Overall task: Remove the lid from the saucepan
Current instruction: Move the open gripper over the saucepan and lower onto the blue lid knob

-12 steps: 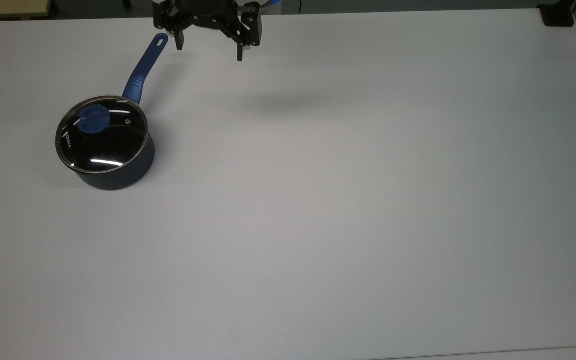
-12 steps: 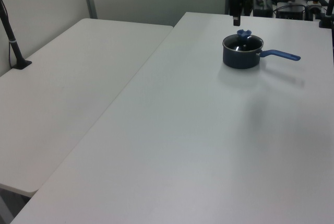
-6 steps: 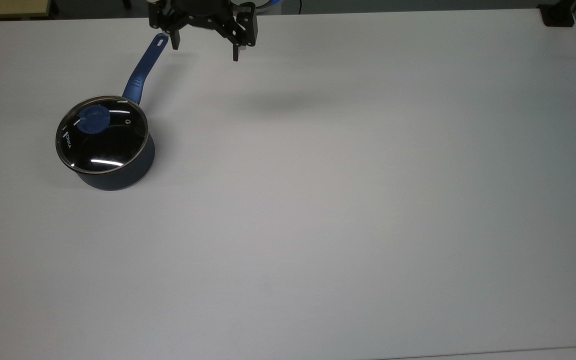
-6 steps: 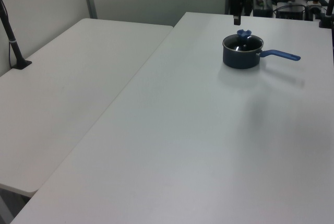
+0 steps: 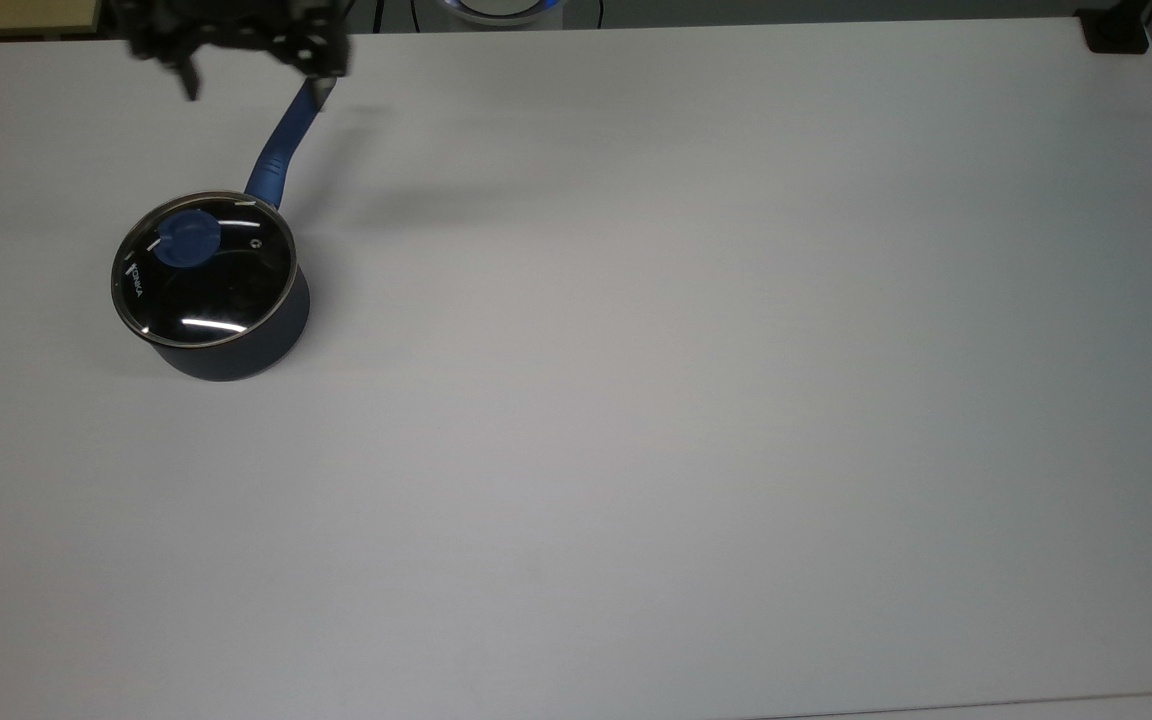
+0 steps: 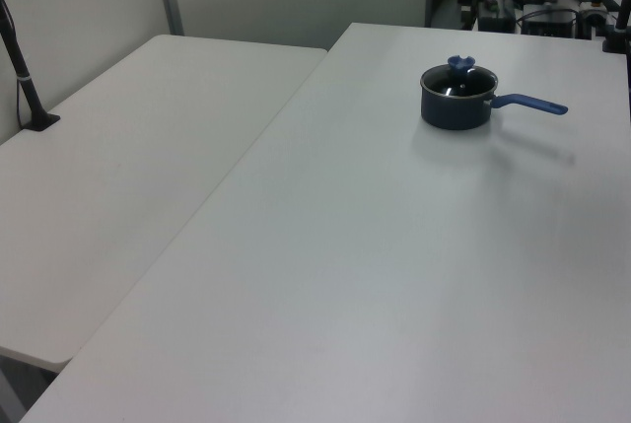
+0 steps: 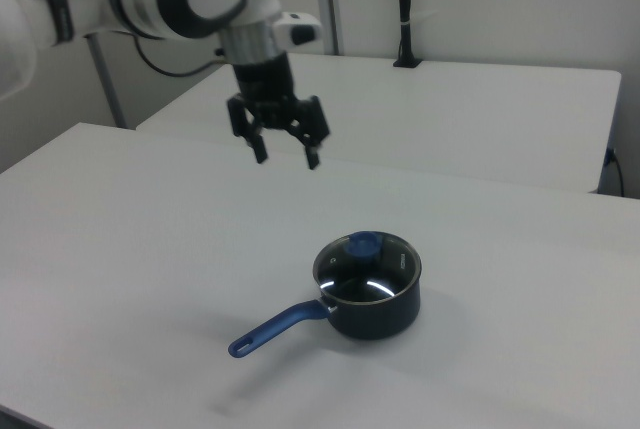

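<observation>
Behind gripper (image 5: 254, 82), saucepan (image 5: 236, 340) handle end.

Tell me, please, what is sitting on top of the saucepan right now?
The glass lid with its blue knob rests on the saucepan, covering its mouth. Through the glass the inside looks dark; whether it holds anything cannot be told.
</observation>
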`<state>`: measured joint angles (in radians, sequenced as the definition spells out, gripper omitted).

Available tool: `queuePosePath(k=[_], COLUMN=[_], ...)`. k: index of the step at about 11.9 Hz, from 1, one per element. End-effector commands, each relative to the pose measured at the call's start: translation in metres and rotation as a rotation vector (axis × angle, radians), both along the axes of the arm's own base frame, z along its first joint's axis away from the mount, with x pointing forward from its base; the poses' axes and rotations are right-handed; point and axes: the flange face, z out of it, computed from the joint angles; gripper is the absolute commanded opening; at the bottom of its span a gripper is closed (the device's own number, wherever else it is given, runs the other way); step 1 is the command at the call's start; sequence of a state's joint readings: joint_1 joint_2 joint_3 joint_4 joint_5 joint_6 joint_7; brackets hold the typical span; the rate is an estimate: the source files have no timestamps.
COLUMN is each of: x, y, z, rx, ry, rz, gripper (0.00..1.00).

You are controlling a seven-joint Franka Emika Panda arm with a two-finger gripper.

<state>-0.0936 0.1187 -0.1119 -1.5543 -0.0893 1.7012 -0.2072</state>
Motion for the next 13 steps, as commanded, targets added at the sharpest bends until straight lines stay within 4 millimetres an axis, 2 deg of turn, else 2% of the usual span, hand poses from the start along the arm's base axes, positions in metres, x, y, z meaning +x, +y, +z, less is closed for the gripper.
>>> queuePosePath(k=[1,2,5,8,9,13], x=[0.01,0.011,0.019,0.031,0.033,0.037], y=[-0.047,-0.064,-0.088,-0.093,-0.094,-0.093], z=[-0.024,-0.037,-0.074,-0.108,-0.119,-0.147], rx=[0.001,0.004,0.007,0.007,0.011,0.007], ry=[0.007,0.021,0.039,0.052,0.065,0.049], rz=[0.074,0.082,0.106,0.106,0.105,0.104], gripper=[1.0,1.0,1.0,1.0,0.97,0.9])
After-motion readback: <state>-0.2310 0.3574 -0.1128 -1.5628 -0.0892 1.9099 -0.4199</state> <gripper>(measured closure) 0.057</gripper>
